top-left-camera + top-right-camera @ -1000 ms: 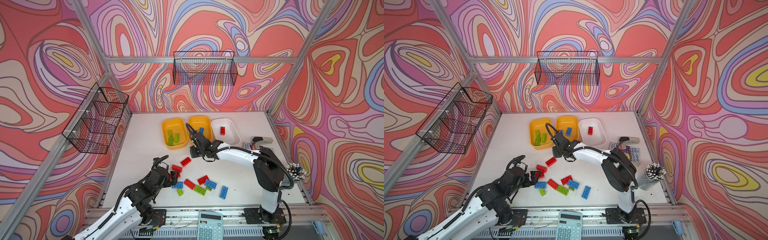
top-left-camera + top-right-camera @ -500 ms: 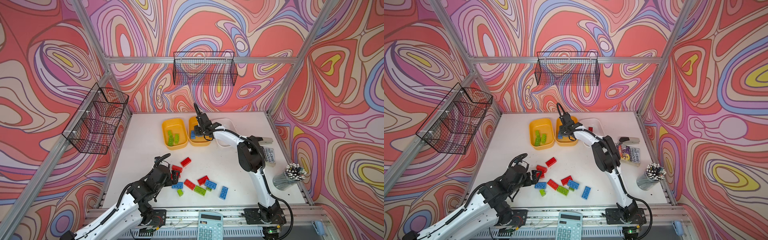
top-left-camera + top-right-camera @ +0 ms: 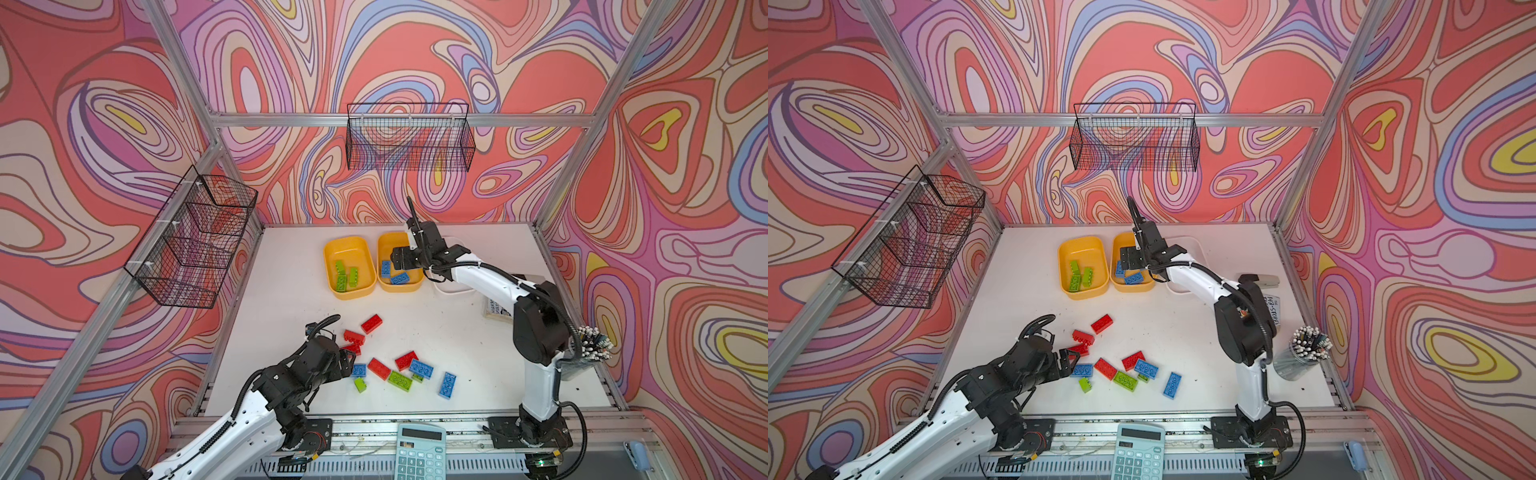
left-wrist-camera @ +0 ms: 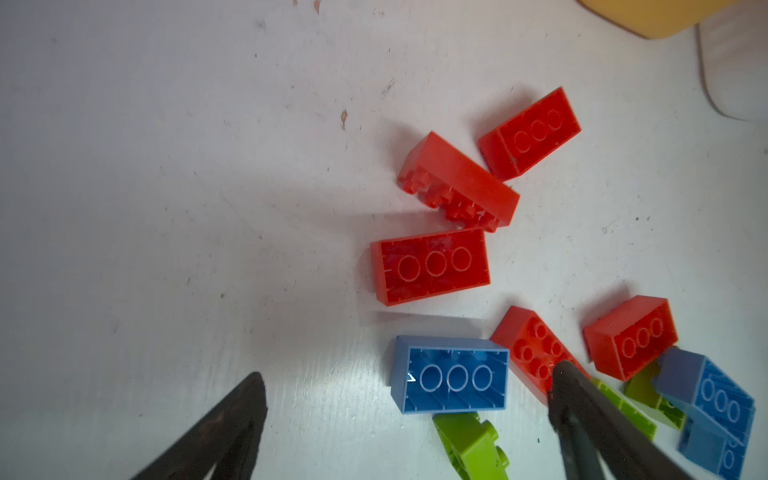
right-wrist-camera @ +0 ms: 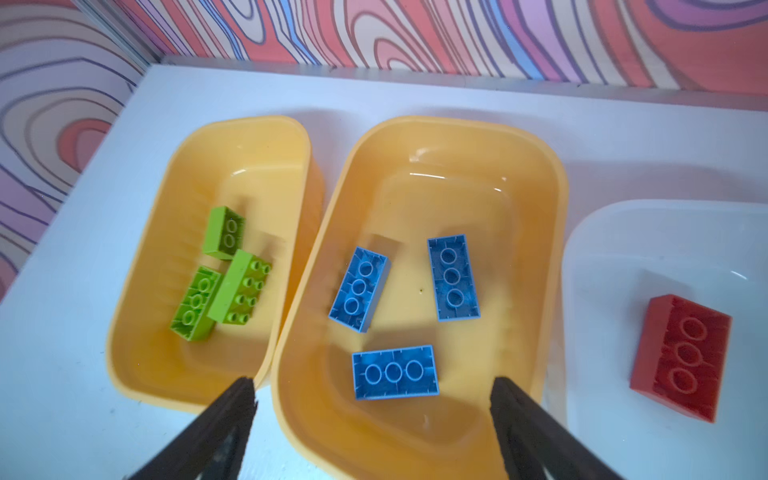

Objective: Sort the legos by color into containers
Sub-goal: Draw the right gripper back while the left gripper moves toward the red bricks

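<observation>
Three containers stand in a row at the back: a yellow tub (image 3: 332, 255) with three green legos (image 5: 224, 286), a middle yellow tub (image 5: 457, 124) with three blue legos (image 5: 395, 372), and a white tub (image 5: 665, 208) with one red brick (image 5: 681, 357). My right gripper (image 5: 372, 384) hangs open and empty over the middle tub (image 3: 388, 243). Loose red (image 3: 371, 323), blue (image 3: 447, 385) and green (image 3: 400, 381) legos lie at the front. My left gripper (image 4: 409, 374) is open low over them. A blue brick (image 4: 453, 376) lies between its fingers, untouched.
A calculator (image 3: 419, 453) lies at the front edge. A pen cup (image 3: 590, 345), a book (image 3: 496, 307) and a stapler (image 3: 1258, 279) sit at the right. Black wire baskets hang on the back wall (image 3: 409, 139) and the left wall (image 3: 195, 241).
My right gripper swung from mid-table back over the middle yellow tub and opened; a blue brick now lies under it. The left gripper stayed over the pile, jaws slightly narrower.
</observation>
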Controlling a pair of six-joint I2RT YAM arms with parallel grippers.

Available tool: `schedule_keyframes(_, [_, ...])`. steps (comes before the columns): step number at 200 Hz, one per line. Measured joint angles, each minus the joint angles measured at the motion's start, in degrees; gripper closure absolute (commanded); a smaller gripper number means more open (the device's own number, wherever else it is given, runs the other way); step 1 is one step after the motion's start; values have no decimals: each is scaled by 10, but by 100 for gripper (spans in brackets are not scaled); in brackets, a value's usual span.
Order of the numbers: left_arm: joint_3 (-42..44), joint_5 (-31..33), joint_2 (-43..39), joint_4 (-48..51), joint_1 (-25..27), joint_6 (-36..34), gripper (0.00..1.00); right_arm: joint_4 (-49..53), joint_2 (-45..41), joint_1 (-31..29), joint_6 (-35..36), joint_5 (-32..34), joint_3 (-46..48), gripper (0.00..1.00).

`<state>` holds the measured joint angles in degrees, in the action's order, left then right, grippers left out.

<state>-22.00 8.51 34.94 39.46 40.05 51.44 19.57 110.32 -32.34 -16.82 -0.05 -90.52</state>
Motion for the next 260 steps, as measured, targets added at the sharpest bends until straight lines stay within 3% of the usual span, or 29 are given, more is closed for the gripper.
schedule_keyframes(85, [11,-27,48,-11,33,29,11,-42,-171,0,-23,-31,220,2])
schedule_keyframes(167, [-48,2,155,-24,111,36,11,-27,-239,0,-21,-34,288,2])
schedule_keyframes(260, [-88,68,168,22,189,99,12,-35,-239,0,-25,-70,302,2])
